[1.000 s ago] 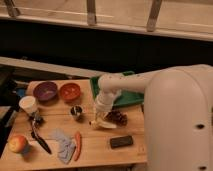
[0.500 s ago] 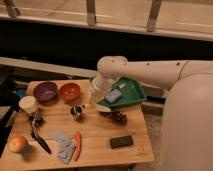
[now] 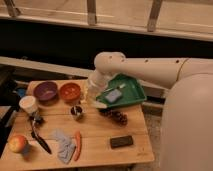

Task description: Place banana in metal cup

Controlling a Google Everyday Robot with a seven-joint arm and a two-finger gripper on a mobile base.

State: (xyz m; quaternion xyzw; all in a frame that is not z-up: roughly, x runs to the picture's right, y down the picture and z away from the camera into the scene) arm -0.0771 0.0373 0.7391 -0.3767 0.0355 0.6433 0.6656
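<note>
The claw [image 3: 95,100] seems clamped on the banana [image 3: 102,105]. The metal cup [image 3: 76,111] stands lower-left of it; the long banana could knock this cup over.

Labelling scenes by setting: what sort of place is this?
Likely a robot test station: a wooden table holding a purple bowl, an apple and a green tray. The gripper hangs near the metal cup.

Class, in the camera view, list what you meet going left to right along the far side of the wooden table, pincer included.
white cup → purple bowl → orange bowl → pincer, hanging between that bowl and the tray, up and right of the metal cup → green tray
</note>
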